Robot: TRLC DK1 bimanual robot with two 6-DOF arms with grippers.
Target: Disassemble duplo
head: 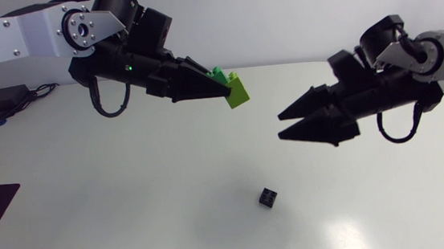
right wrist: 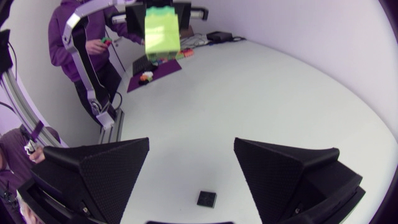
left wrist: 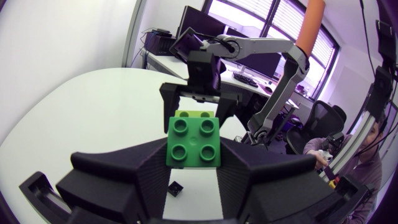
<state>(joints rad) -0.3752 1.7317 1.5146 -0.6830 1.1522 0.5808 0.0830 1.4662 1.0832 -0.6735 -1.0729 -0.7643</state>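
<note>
Green duplo stack (left wrist: 193, 142) sits pinched between the left fingers (left wrist: 127, 177).

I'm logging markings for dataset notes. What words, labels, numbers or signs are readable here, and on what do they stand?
No text can be read anywhere.
On the green Duplo stack in the left gripper: the studs show no legible marks.
On the small black brick on the table: too small to tell.
On the right gripper: plain black, no print seen.
</note>
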